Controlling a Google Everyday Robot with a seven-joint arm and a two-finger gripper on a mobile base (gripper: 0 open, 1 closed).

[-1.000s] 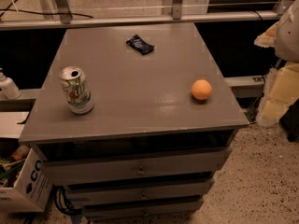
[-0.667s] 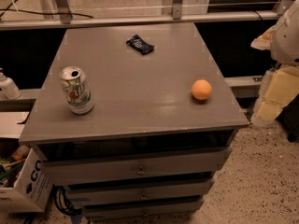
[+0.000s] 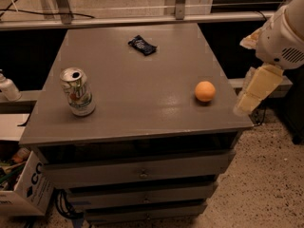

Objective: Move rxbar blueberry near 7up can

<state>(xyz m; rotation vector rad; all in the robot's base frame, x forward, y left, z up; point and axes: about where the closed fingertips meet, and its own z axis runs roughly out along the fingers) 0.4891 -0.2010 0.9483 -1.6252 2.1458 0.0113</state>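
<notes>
We note the rxbar blueberry [image 3: 142,45] lying flat on the far part of the grey drawer cabinet's top [image 3: 142,103], touching nothing. The 7up can [image 3: 77,91] stands upright near the left edge, well apart from the bar. An orange ball [image 3: 204,91] rests toward the right edge. The gripper [image 3: 248,99] hangs just beyond the top's right edge, past the ball; it is spread wide open.

3 things on the cabinet top [image 3: 142,103]: 7up can [image 3: 78,92] front-left, rxbar blueberry [image 3: 142,45] far back, ball [image 3: 204,91] right (gripper [image 3: 243,105] just off the right edge).
</notes>
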